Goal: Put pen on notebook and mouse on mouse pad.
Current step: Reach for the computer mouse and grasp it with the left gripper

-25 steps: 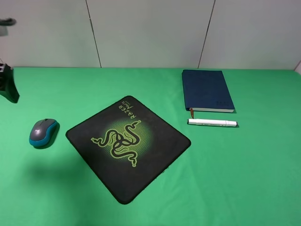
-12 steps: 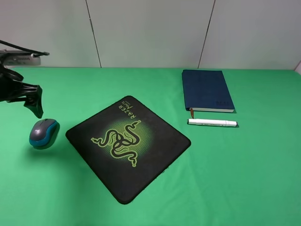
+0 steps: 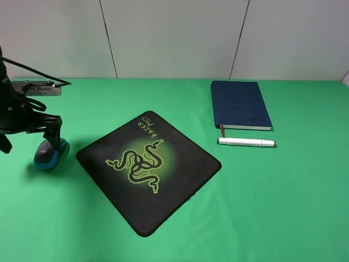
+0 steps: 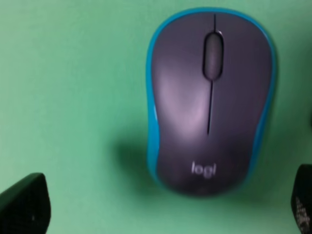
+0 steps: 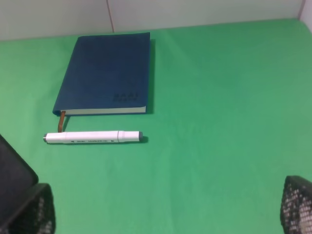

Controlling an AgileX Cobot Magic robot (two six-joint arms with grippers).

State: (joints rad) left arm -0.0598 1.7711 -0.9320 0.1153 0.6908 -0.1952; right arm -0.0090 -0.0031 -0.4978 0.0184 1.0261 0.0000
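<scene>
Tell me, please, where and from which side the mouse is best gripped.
Probably across its width, on the teal sides near the middle, coming straight down from above. The mouse lies flat on the table, its domed grey top offers no hold, and the open left gripper hangs above it, lined up across that width.

"logi" on the mouse (image 4: 210, 97); "RAZER" on the mouse pad (image 3: 182, 166)

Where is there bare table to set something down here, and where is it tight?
The widest bare stretch of green table is the near right, in front of the pen and right of the mouse pad. The far strip between mouse pad and notebook is bare too. Tight: at the mouse, where the left gripper hovers, and the pen-notebook gap.
</scene>
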